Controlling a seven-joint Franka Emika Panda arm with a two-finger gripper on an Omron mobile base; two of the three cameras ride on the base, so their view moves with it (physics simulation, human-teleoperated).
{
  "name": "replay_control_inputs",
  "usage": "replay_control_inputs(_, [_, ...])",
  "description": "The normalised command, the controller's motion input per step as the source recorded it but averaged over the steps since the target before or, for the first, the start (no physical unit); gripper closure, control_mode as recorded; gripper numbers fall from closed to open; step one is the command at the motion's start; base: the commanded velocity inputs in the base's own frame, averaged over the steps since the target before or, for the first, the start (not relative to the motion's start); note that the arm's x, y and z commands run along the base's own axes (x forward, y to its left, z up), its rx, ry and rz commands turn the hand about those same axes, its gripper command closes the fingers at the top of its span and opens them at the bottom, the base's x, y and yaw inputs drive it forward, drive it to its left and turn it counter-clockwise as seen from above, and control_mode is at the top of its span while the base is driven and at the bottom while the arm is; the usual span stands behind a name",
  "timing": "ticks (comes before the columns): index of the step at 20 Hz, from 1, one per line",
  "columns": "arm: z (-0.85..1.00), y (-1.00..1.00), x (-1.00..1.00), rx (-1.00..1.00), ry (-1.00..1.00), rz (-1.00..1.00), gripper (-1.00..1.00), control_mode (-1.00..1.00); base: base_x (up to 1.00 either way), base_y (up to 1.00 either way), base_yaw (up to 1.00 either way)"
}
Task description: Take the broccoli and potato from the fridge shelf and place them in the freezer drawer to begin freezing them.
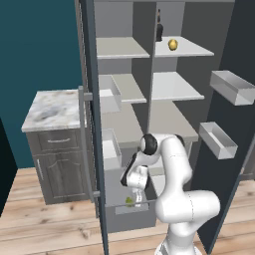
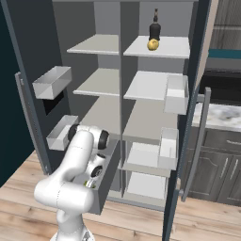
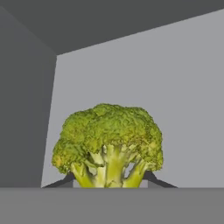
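- The gripper [image 1: 132, 195] is lowered into the open freezer drawer [image 1: 130, 216] at the bottom of the fridge [image 1: 164, 89], with the white arm [image 1: 174, 169] bent down over it.
- Its jaws are closed narrowly on the broccoli [image 3: 108, 144]; in the hand view the sprig sits right between the two dark finger tips [image 3: 65, 180], stalk toward the camera and florets facing the drawer's grey inside walls.
- In the left base view the broccoli [image 1: 129, 201] shows as a small yellow-green lump just under the gripper, inside the drawer, behind the paler strip on the drawer front.
- In the right base view the gripper [image 2: 89, 181] and a bit of green broccoli [image 2: 86, 184] appear inside the drawer [image 2: 104, 181], partly hidden by the arm [image 2: 77, 160]. Whether the broccoli touches the drawer floor cannot be told.
- The potato [image 1: 173, 44] is on the top shelf of the fridge, on its right half, well above the drawer.
- A dark bottle [image 1: 159, 29] stands upright just behind the potato on that same shelf; from the right base view the potato [image 2: 152, 44] sits directly in front of the bottle [image 2: 154, 26].
- Both fridge doors stand open, and pale translucent bins [image 1: 232, 87] hang on their inner sides.
- A grey cabinet with a marble top [image 1: 52, 109] stands beside the fridge, to the left of the drawer in the left base view.
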Motion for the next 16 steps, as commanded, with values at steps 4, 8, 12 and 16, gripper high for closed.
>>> replay_control_inputs(4, [-0.17, 0.12, -0.24, 0.0, 0.0, 0.0, -1.0, -1.0, 0.0, 0.0, 0.0])
replay_control_inputs(8, [0.02, 0.0, -0.05, 0.0, -0.05, 0.0, -1.0, -1.0, 0.0, 0.0, 0.0])
replay_control_inputs(12, [0.27, -0.01, 0.0, 0.0, -0.08, 0.0, -1.0, -1.0, 0.0, 0.0, 0.0])
replay_control_inputs(16, [0.7, -0.16, 0.02, 0.0, -0.09, 0.0, -1.0, -1.0, 0.0, 0.0, 0.0])
